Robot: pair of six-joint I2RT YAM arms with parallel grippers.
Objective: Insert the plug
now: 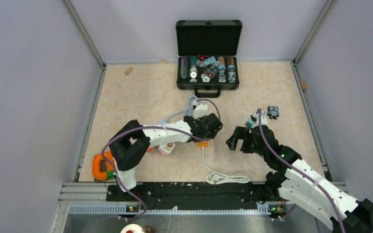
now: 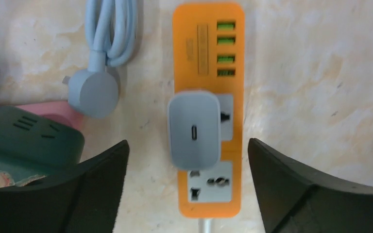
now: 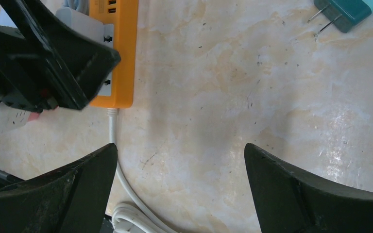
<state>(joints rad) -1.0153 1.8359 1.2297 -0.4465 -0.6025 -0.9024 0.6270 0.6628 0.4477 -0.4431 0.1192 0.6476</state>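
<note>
- charger [image 2: 194, 128] sits in a socket of the strip [image 2: 208, 29], seemingly fully in.
- it looks light, rigid and smooth; best taken by its two flat sides.
- left gripper [image 2: 188, 144] stands apart around it, not touching; right gripper [image 3: 180, 150] is also apart.

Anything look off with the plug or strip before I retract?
The grey adapter sits on the orange power strip shifted toward one long edge, slightly overhanging it; whether it is fully seated, I cannot tell. Nothing else stands out.
</note>
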